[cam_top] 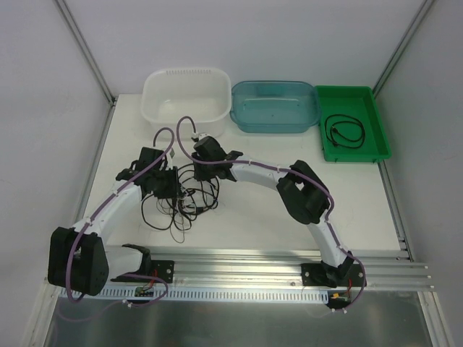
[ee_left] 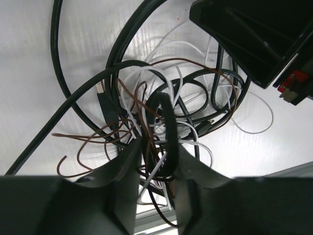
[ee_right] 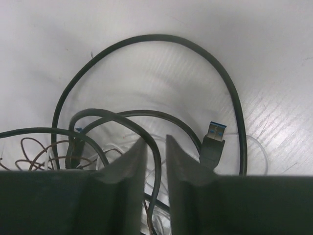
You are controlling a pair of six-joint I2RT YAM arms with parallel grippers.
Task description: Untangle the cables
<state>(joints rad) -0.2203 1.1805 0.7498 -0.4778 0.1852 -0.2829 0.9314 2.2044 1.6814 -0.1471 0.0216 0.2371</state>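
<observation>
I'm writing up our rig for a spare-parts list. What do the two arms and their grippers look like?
Both the left arm and right arm have white links, chunky black joint housings and a thin purple hose clipped alongside. The left gripper and right gripper each have two matte black, wedge-shaped fingers.

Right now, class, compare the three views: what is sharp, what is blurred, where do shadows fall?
Top external: even light, sharp throughout, barely any shadow. Left wrist: left claw dark and blurred, cables crisper with soft shadows. Right wrist: right claw blurred, blue-tipped USB plug fairly sharp.
</observation>
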